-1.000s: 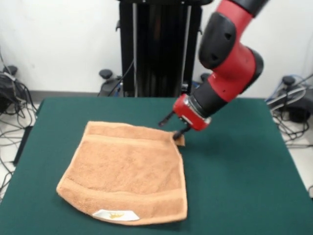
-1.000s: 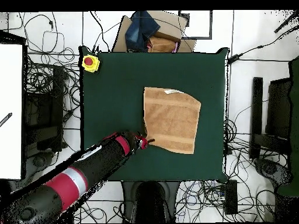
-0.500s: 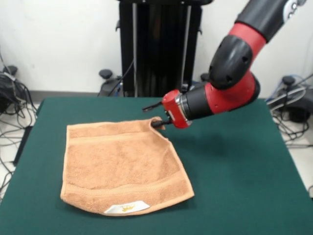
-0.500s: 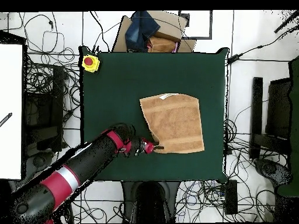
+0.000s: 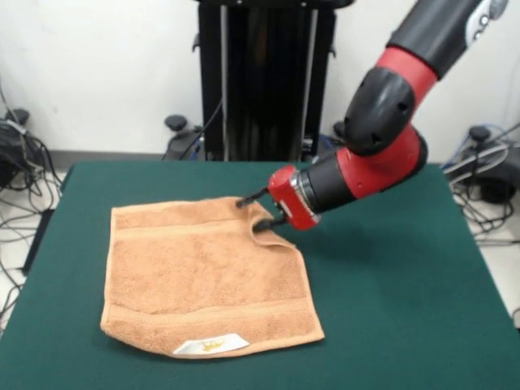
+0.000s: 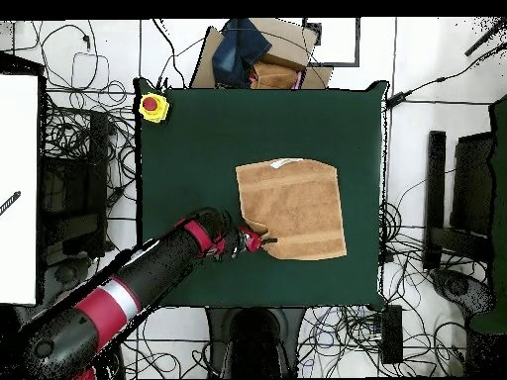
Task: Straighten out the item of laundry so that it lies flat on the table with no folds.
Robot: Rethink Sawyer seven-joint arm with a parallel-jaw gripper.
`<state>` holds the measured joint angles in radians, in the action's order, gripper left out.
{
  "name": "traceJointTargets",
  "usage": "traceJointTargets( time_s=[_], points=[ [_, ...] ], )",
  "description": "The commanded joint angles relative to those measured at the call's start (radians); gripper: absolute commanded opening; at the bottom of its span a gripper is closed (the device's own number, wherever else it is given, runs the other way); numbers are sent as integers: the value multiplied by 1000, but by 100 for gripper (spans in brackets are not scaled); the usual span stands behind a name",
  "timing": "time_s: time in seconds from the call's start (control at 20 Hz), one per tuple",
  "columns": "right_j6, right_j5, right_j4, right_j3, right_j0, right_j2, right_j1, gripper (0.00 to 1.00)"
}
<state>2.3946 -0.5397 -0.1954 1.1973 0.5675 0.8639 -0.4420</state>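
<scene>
The end effector [image 5: 258,210] straddles the hand towel's [image 5: 203,276] rumpled far corner on the green counter [image 5: 390,292]; next, I'd guess, comes pulling it outward.

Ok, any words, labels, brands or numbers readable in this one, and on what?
Towel label: white with yellow print, too blurred to read.
Arm: a white mark at the picture's top edge, not readable.
Yellow box with red button at the table corner: no legible text.
Nothing else carries writing.
</scene>
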Motion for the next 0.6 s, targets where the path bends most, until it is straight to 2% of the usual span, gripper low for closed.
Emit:
traceJointTargets(
  time_s=[0.05,0.2,0.35,0.6],
  points=[
    [125,528,14,133,-185,-430,238,100],
    [67,552,95,217,-244,-527,339,100],
    [43,531,153,272,-277,-566,405,100],
    [53,522,195,277,-283,-565,413,100]
  ],
)
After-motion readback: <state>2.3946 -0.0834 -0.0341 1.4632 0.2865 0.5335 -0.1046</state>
